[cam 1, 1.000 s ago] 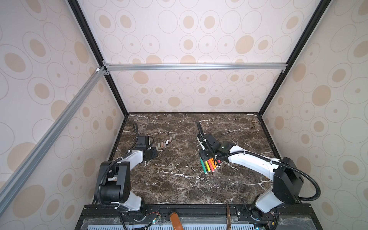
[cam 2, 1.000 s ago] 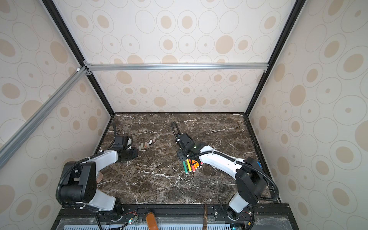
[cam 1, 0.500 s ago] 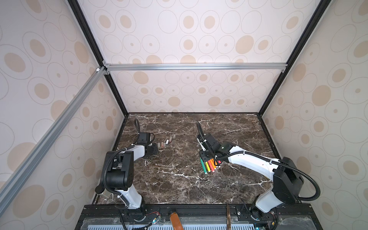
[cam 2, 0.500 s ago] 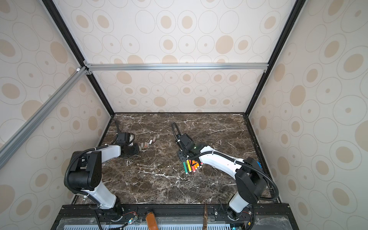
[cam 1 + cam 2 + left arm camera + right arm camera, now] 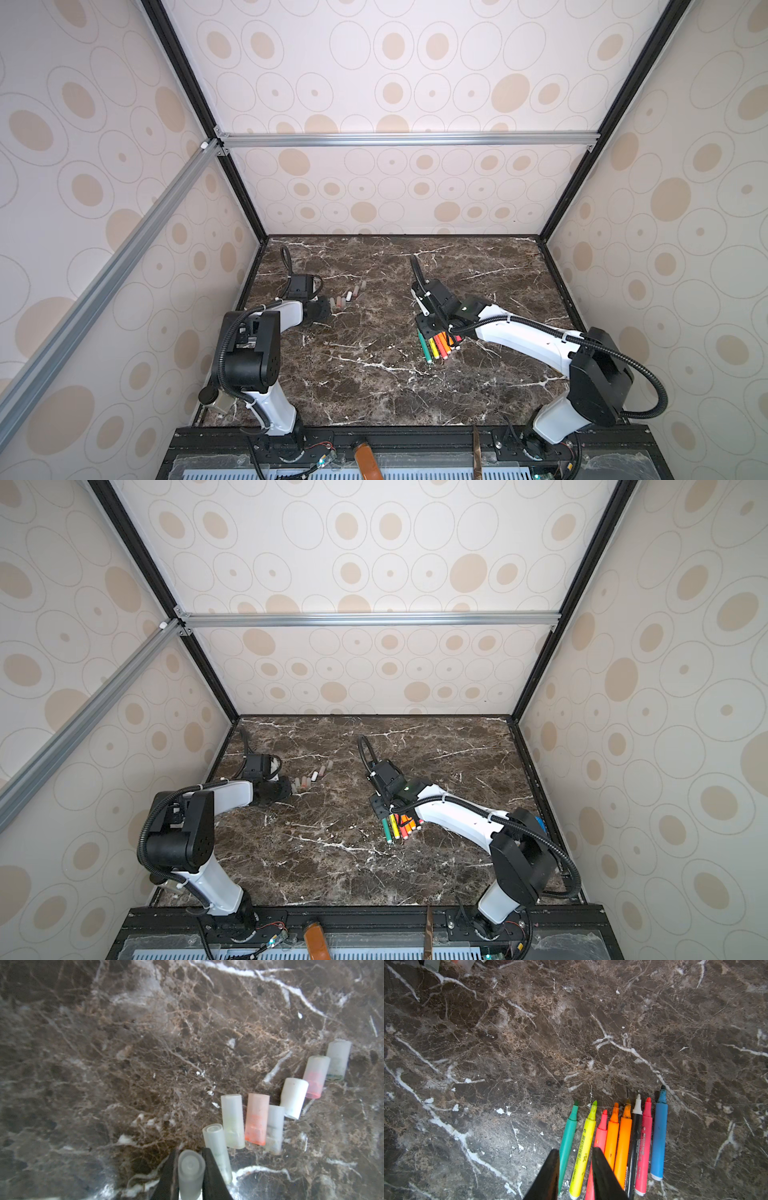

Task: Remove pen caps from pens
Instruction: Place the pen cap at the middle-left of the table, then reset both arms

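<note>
one translucent cap (image 5: 191, 1169) tight between the left jaws — seven loose caps (image 5: 256, 1119) alongside, on dark marble (image 5: 104, 1043)

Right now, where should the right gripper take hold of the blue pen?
Mid-barrel of the blue pen, from above, jaws across its width. It lies flat at the row's end: bare table on one side, only a thin gap to the pink pen on the other.

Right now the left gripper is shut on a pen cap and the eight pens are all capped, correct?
Not capped: the right wrist view shows all eight pens with bare tips. The left gripper is shut on a pen cap.
</note>
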Motion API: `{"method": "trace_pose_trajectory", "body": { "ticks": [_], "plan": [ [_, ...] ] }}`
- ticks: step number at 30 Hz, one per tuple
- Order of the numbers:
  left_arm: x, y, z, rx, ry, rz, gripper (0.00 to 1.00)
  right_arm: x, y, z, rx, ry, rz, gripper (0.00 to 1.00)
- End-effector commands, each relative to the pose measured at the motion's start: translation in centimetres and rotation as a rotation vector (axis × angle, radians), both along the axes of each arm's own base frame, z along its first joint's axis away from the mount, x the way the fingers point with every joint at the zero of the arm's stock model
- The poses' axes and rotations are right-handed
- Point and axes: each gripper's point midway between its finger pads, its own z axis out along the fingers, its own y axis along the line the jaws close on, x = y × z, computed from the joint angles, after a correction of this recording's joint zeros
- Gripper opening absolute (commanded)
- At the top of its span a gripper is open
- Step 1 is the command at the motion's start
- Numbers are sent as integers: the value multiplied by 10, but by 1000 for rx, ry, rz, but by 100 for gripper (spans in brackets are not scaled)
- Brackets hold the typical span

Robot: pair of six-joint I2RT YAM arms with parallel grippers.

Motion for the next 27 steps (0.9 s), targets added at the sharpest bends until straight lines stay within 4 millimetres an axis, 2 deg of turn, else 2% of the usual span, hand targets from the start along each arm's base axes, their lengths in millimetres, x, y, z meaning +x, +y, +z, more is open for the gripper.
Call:
{"method": "trace_pose_trajectory", "body": {
  "ticks": [1,8,14,17,20,21,22,23,24,25,27],
  "plan": [
    [-2,5,0,4,25,7,20,-1,-3,-8,-15,29,-13,30],
    [-2,6,13,0,-5,5,31,-2,-2,-8,-13,32,-12,31],
    [0,9,35,12,-44,9,39,0,-3,-2,-9,13,-11,42],
    [0,13,56,33,-83,24,48,2,-5,9,-6,-18,-12,49],
    [-1,22,95,78,-157,54,68,6,-9,28,2,-75,-17,54],
    [-2,24,114,89,-201,61,77,8,-12,37,7,-99,-24,64],
    [-2,26,132,98,-248,73,80,9,-15,44,8,-117,-32,90],
    [-5,29,155,106,-315,87,90,11,-20,52,12,-142,-41,100],
    [-9,30,176,111,-387,98,100,13,-28,61,13,-166,-62,100],
    [-15,35,193,124,-461,128,100,15,-36,70,18,-195,-81,100],
    [-34,55,216,179,-582,242,100,19,-59,83,31,-250,-133,100]
  ]
}}
